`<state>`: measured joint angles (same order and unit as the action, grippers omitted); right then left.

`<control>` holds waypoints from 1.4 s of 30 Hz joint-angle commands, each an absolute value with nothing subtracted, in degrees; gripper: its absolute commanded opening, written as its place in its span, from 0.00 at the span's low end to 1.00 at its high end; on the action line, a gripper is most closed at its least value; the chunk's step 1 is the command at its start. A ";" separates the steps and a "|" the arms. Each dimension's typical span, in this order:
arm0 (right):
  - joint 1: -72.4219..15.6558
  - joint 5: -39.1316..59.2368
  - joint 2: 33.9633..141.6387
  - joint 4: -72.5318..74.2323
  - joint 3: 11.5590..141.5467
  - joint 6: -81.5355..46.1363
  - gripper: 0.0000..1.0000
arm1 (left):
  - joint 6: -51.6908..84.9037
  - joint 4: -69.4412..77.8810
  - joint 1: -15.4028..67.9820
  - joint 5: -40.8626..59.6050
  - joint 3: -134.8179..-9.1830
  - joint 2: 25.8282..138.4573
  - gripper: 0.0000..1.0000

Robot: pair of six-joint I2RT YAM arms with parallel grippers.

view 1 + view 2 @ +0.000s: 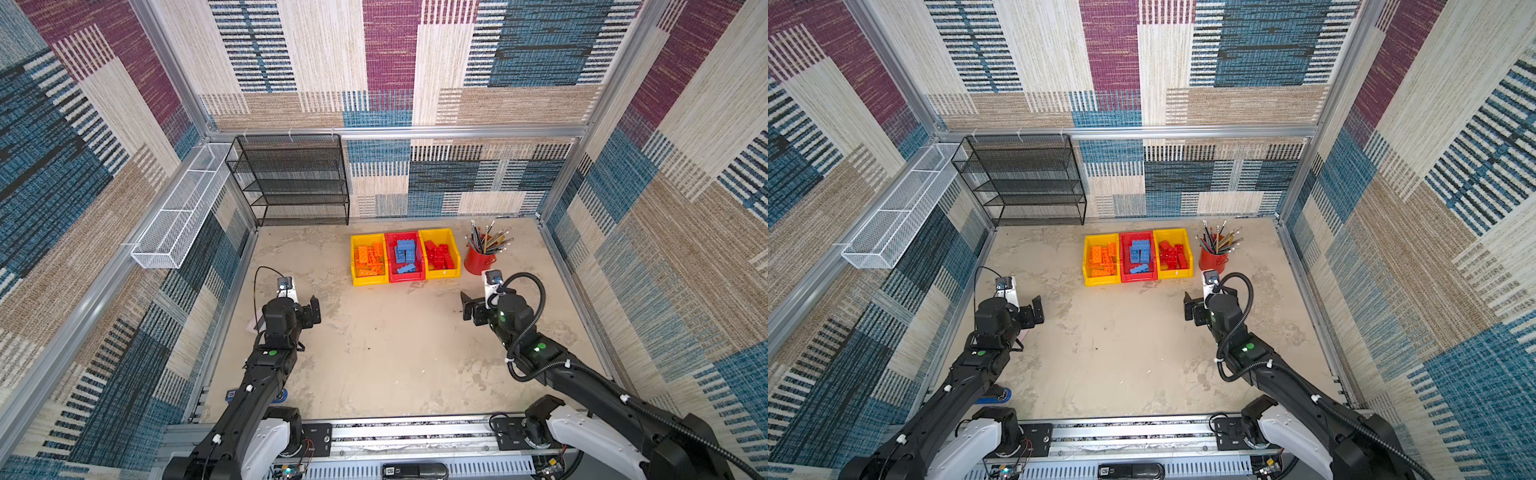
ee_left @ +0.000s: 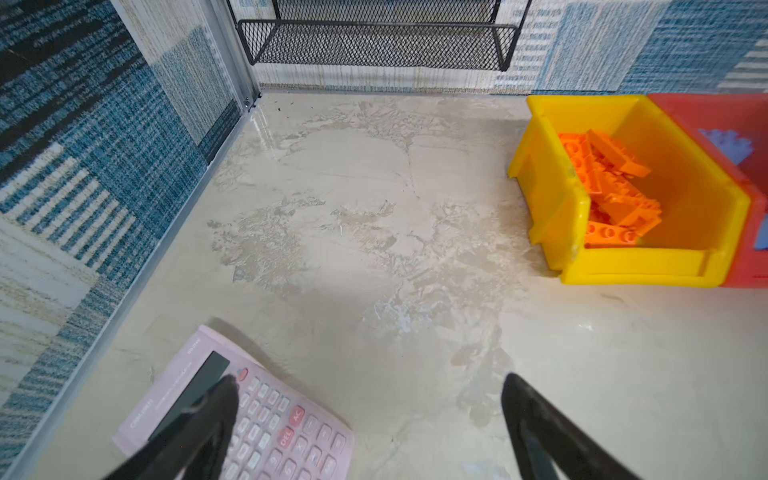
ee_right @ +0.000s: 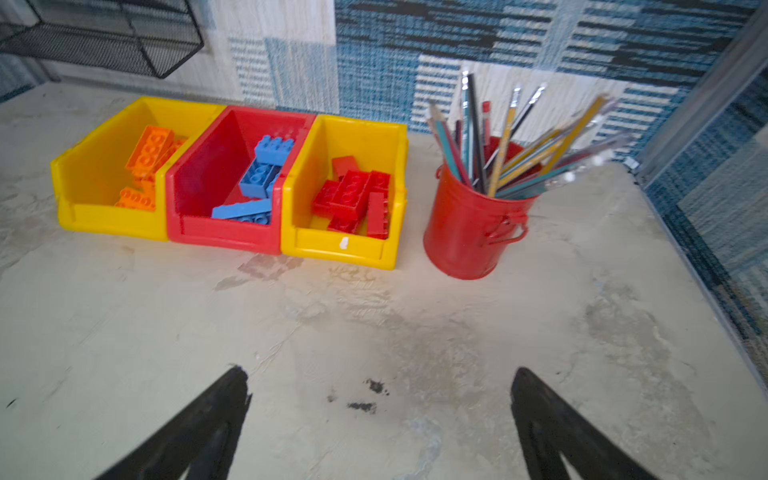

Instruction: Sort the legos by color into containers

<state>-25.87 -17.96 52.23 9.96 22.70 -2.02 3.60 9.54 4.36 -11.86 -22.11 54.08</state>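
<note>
Black left hand and right hand, both spread wide and empty above the table.

Orange legos, yellow bin.

Both top views look steeply down from high above the arms' bases, taking in the whole counter with the red bin toward its far side. The left wrist camera hangs low and near, facing the yellow bin on the red bin's left. The right wrist camera, equally low, faces the red bin's front. All four views share that bin.
</note>
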 commanded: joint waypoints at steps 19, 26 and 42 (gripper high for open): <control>-2.73 -4.21 82.00 68.01 13.54 3.29 0.99 | -2.16 52.34 2.01 -8.39 -22.11 88.44 0.99; 2.46 6.11 89.19 76.39 12.00 0.21 0.99 | 0.00 45.88 -1.49 -1.45 -25.37 88.70 0.99; 2.71 6.50 88.59 77.17 11.25 0.35 0.99 | 0.02 46.35 -1.58 -1.59 -24.84 88.24 0.99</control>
<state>2.70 6.02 88.82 74.35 11.27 0.86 -0.69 45.30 -1.48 -2.42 -24.95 88.49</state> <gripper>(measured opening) 0.993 0.991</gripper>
